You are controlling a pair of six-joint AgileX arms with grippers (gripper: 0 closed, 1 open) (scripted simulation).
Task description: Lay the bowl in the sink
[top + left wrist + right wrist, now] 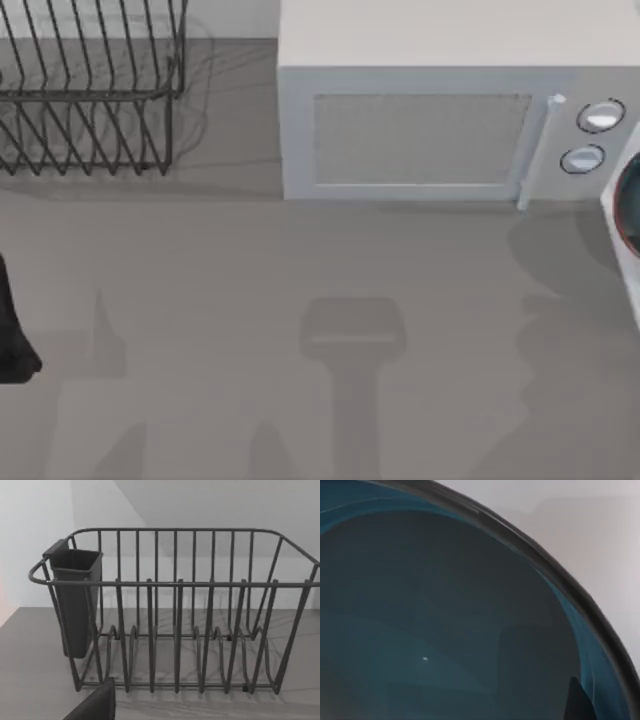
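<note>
Though seen mostly up close, bowl [445,630] is over the white sink edge at far right, beside microwave [420,130]. Right pincer just above bowl's inside; pinch state cannot tell. Left arm [12,335] parked at left, facing dish rack [175,615]. Advice: keep bowl level, clear microwave, move slowly toward sink.

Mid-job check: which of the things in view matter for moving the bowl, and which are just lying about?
For the job: bowl, over the sink edge at far right; right gripper, close against the bowl's inside.

Just lying about: microwave; dish rack with its utensil cup; left arm, parked at the table's left edge.
</note>
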